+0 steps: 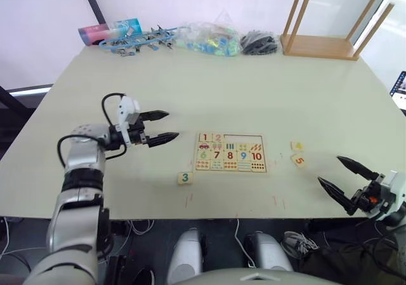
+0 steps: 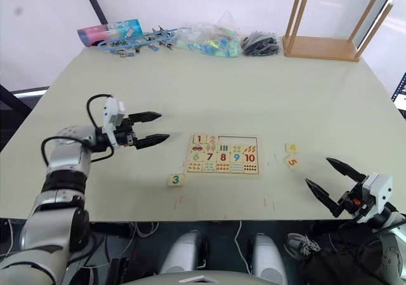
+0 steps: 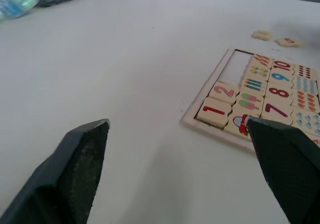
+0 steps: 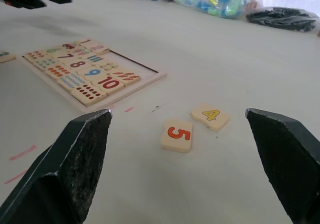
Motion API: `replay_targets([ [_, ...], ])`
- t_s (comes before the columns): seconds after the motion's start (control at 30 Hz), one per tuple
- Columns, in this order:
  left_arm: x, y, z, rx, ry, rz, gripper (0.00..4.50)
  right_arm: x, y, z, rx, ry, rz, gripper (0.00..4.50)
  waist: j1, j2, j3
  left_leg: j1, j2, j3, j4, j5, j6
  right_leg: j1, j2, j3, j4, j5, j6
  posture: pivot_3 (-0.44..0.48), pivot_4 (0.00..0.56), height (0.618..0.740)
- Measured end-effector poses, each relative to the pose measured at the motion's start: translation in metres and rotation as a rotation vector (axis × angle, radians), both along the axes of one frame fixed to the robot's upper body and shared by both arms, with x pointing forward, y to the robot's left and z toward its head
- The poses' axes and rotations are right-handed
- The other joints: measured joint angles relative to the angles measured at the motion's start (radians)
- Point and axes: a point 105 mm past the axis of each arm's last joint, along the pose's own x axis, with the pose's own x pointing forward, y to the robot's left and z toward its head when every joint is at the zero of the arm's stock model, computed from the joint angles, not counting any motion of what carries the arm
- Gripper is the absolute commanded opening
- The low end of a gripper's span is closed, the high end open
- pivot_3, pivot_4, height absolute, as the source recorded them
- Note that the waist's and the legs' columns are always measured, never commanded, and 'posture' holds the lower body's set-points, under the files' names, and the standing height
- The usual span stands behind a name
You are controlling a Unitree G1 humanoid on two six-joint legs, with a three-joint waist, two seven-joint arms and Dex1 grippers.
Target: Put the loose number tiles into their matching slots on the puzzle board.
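On table, puzzle board, tiles 3, 4, 5 loose

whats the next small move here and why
Probably draw the open left gripper back toward the near left table edge. The orange 5 tile lies loose on the table just ahead of the right gripper, beside the yellow 4 tile, and the puzzle board has three of its top-row slots empty.
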Motion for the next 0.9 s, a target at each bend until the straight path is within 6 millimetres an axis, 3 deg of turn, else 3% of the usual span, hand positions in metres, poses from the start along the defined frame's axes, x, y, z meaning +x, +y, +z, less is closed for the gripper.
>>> replay_targets([
  [0.17,-0.035,0.016,-0.019,-0.003,0.052,0.07,4.46,0.0,-0.002,0.0,-0.012,0.009,0.003,4.5,-0.002,0.0,0.0,0.001,0.002,0.0,0.0,0.0,0.0,0.0,0.0,0.0,0.0,0.0,-0.001,0.0,0.15,0.738],
  [0.37,-0.071,0.044,-0.023,-0.014,0.066,0.218,4.46,-0.004,-0.007,-0.003,-0.017,0.024,-0.013,4.5,0.003,0.0,0.0,0.002,0.003,-0.003,-0.001,0.0,0.0,0.0,-0.002,0.0,0.0,0.0,-0.001,0.0,0.15,0.738],
  [0.7,-0.109,0.055,-0.037,-0.057,0.11,0.333,4.46,-0.016,-0.02,-0.011,-0.05,0.069,0.007,4.5,-0.003,0.001,-0.001,0.005,0.003,-0.002,-0.003,0.0,0.0,0.0,-0.002,0.003,-0.001,-0.001,-0.001,0.0,0.15,0.738],
  [0.9,-0.123,0.055,-0.039,-0.071,0.12,0.335,4.46,-0.017,-0.023,-0.006,-0.044,0.051,0.021,4.5,0.001,0.002,-0.003,0.006,0.003,-0.001,-0.003,-0.003,-0.005,0.0,-0.004,0.003,0.0,0.0,-0.001,0.0,0.15,0.738],
])
